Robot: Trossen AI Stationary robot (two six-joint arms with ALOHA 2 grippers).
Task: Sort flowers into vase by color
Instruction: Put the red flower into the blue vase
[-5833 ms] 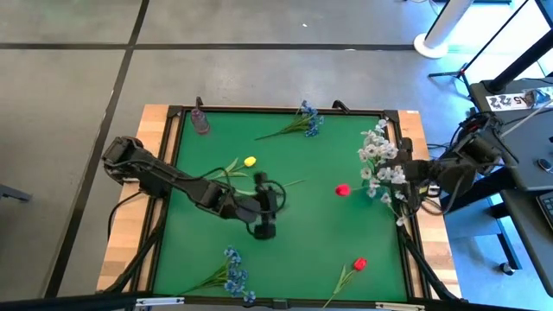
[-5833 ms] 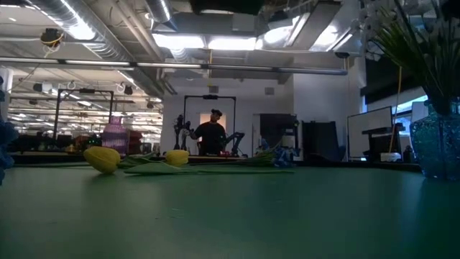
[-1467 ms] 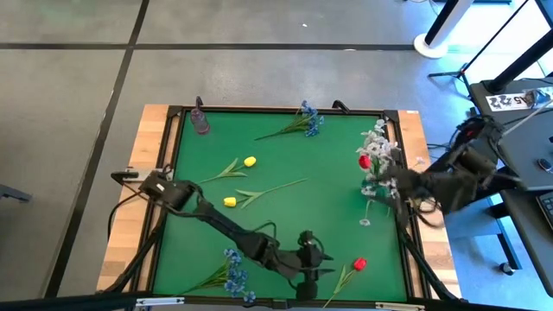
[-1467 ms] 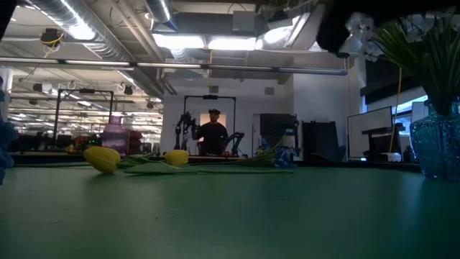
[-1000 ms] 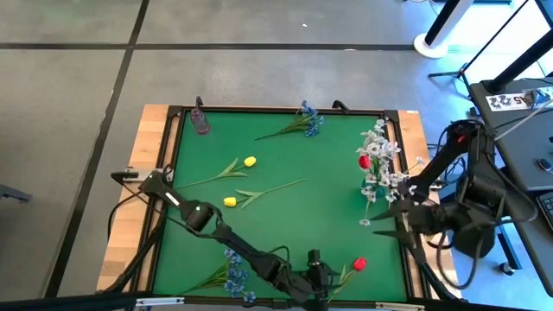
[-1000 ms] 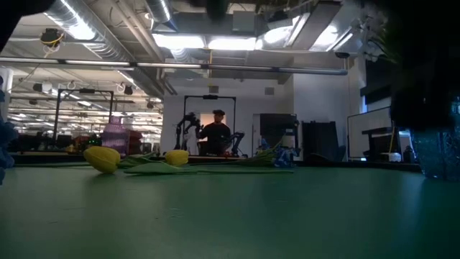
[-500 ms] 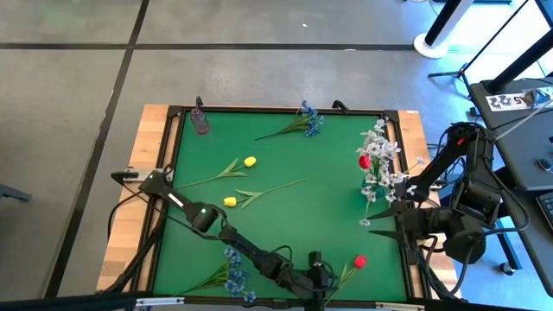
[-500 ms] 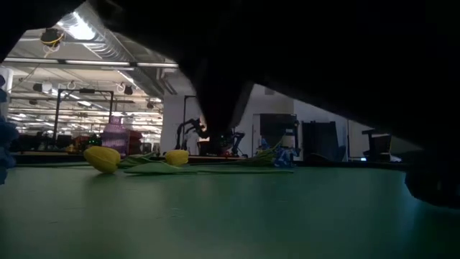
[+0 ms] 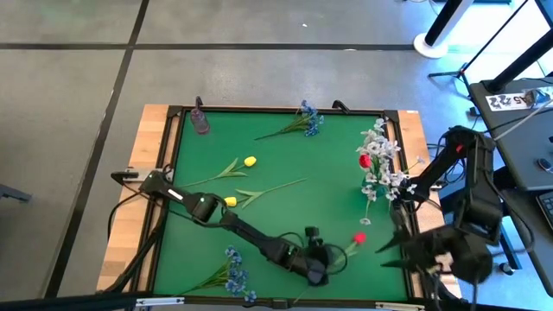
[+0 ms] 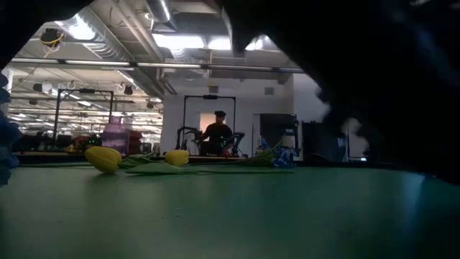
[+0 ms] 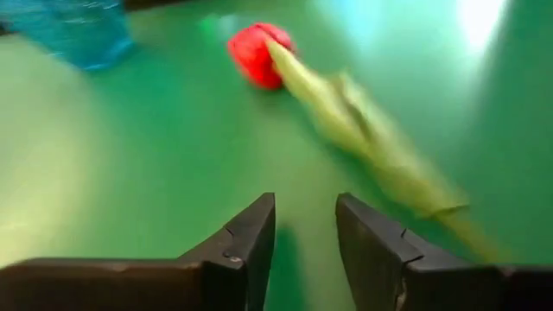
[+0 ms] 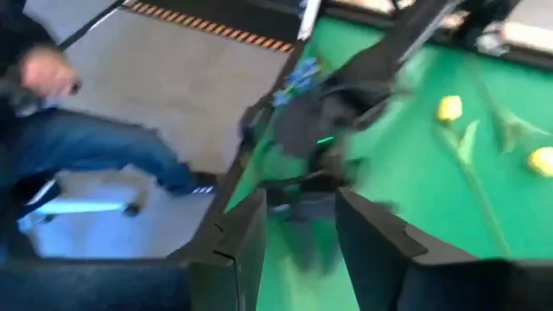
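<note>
A red tulip (image 9: 359,238) lies on the green mat near the near edge, its stem (image 11: 380,147) slanting back past my left gripper (image 9: 324,257) (image 11: 305,207). That gripper is open with a narrow gap. The stem runs along the outer side of one finger, and nothing lies between the fingers. My right gripper (image 9: 387,250) (image 12: 300,203) hangs open and empty by the mat's right edge. The blue glass vase (image 11: 78,30) holds white sprays (image 9: 377,155) and a red tulip (image 9: 365,161). Yellow tulips (image 9: 250,161) (image 9: 230,201) and blue bunches (image 9: 307,119) (image 9: 233,272) lie flat. My left gripper has the red tulip's stem (image 11: 458,225) passing close by the outer side of one finger (image 11: 389,250). The stem runs out of sight behind that finger, so I cannot tell whether they touch. The tulip lies on the mat.
A small purple vase (image 9: 200,121) stands at the far left corner. The mat's raised dark frame (image 9: 406,216) runs round the table. A person (image 10: 218,133) stands far behind the table, and another person's legs (image 12: 95,147) show off the table's side.
My left gripper has moved toward the near edge. The red tulip's bud has shifted toward the far edge and its stem has turned about. My right gripper has travelled from beside the vase toward the near edge.
</note>
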